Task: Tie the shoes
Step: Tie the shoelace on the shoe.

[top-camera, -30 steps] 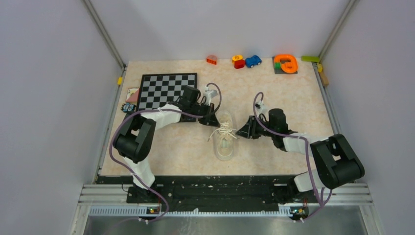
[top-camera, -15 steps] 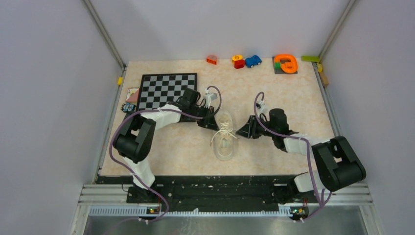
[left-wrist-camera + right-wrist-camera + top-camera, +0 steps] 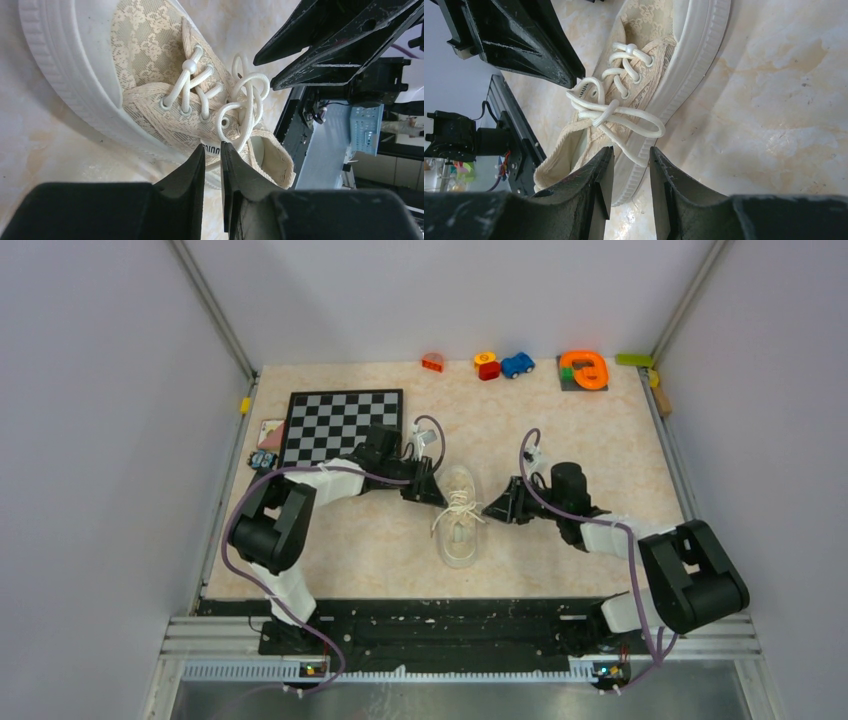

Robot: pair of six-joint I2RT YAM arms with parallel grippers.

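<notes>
one cream sneaker (image 3: 459,525), floral lace-weave upper, ribbed pale sole (image 3: 696,45), white cord laces (image 3: 240,100) knotted in loops; mid-table between left gripper (image 3: 212,150), fingers narrowly apart, and right gripper (image 3: 630,152), fingers wider apart.

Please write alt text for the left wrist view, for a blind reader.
A cream low-top canvas sneaker with loosely knotted white laces lies on a beige marbled table. The left gripper, black fingers slightly apart, points at a lace loop; the right gripper enters from the upper right.
</notes>
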